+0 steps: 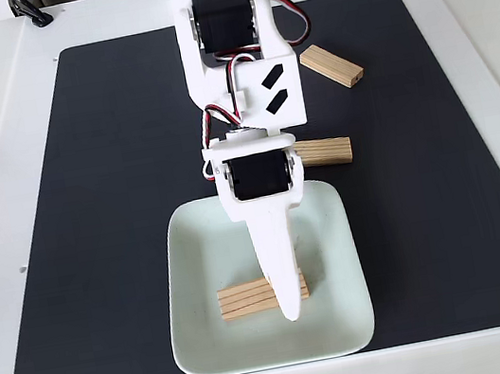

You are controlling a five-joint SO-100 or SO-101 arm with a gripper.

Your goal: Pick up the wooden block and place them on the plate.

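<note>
From the fixed view I saw the white arm (236, 74) reaching down over the mint-green plate (210, 347), its gripper (290, 310) pointing at a grooved wooden block (245, 299) that lay flat in the plate's near half. The fingers covered the block's right end, and I could not tell how far they were spread or whether they gripped it. Two more blocks sat on the black mat (112, 220): one (326, 151) just beyond the plate's far right corner, another (332, 66) farther back, angled.

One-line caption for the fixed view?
White arm's gripper over a grooved light-wood block on the mint-green square plate; two more blocks on the black mat.
</note>
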